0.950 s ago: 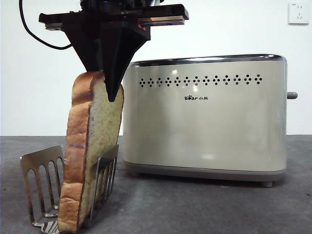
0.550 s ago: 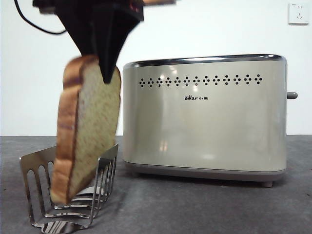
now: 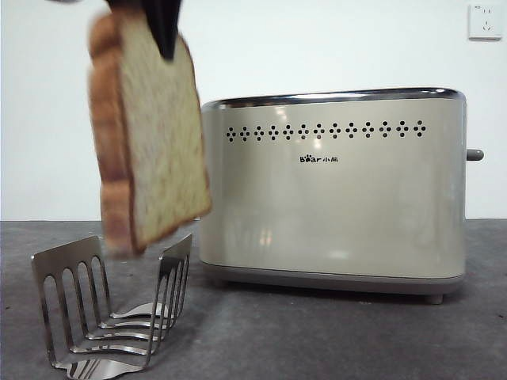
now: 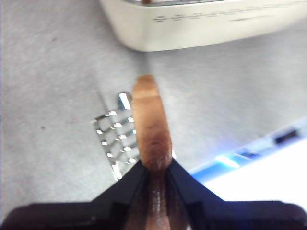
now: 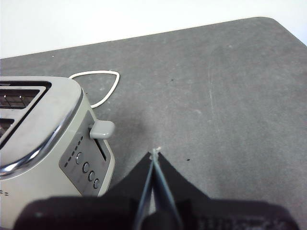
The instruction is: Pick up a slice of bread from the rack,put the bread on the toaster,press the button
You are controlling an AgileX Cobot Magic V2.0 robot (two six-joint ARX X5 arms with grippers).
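While the right gripper [image 5: 153,158] waits with its jaws pressed together and empty, hanging over bare table just beside the toaster's [image 3: 333,190] narrow end, the left gripper [image 4: 154,167] is clamped on the crust edge of the slice of bread [image 3: 146,131]. The slice hangs tilted in the air, clear above the rack [image 3: 111,313] and to the side of the toaster, its top level with or above the chrome rim. The rack stands with nothing in its slots, near the toaster's grey base. The button [image 5: 101,129] projects from the toaster's end panel, apart from the right gripper. The table [image 3: 356,340] is a dark grey, matte, lightly speckled surface. A plain white wall stands behind, with a white socket [image 3: 484,21] at the upper corner. A white cord [image 5: 98,86] loops on the table behind the toaster.
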